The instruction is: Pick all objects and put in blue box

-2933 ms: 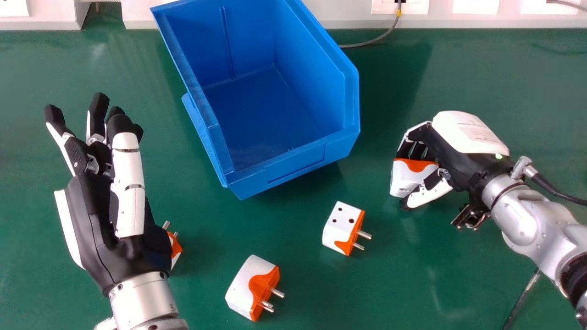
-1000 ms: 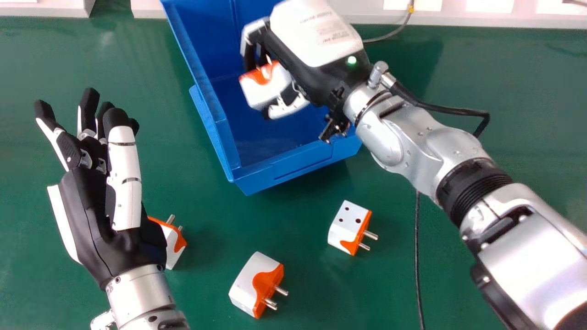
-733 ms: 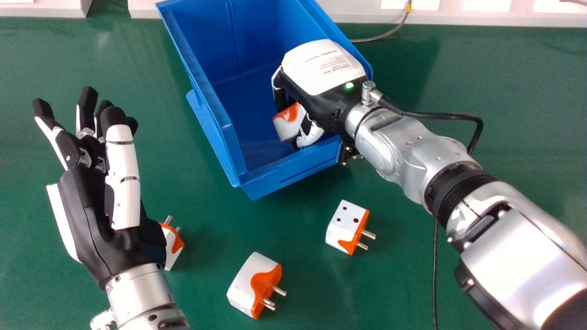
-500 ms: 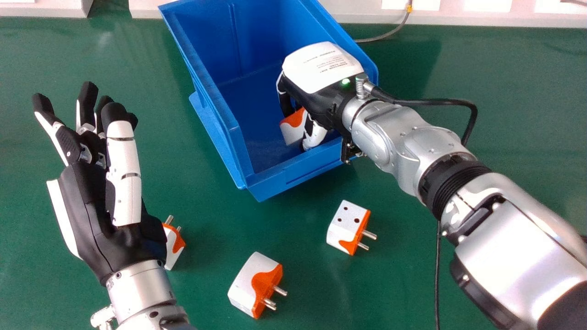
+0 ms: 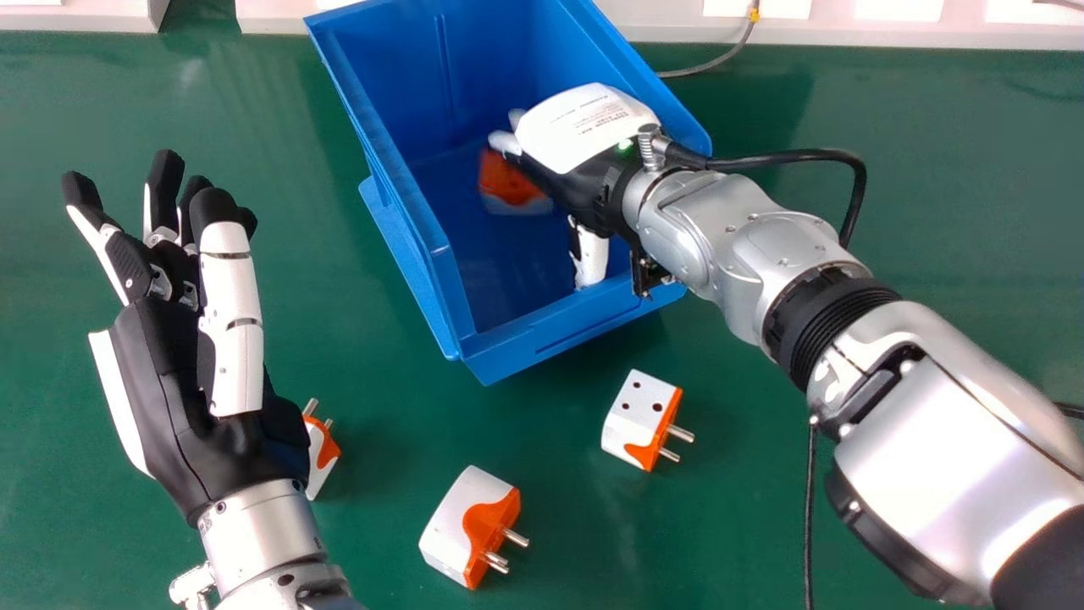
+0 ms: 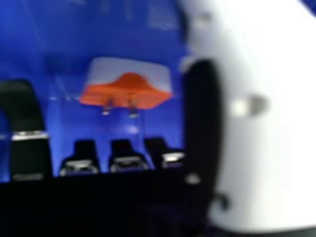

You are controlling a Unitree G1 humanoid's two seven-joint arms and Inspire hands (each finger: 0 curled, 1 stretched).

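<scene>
Inside the blue box (image 5: pixel 525 346), a white plastic adapter (image 5: pixel 517 188) with a wavy-edged orange face and metal pins looks, through the blur, free of the right hand (image 5: pixel 584 127), whose fingers are apart. The box is smooth plastic with a ribbed wall; that hand and its silver forearm (image 5: pixel 779 254) block part of its right side. Nearer the robot than the box, on the glossy green surface (image 5: pixel 381 415), lie a holed adapter (image 5: pixel 644 411), a rounded adapter (image 5: pixel 453 525) and, leftward, a third adapter (image 5: pixel 323 449) partly covered by the left hand (image 5: pixel 182 407), its fingers straight and spread. A thin grey cable (image 5: pixel 716 63) curves right of the box.
</scene>
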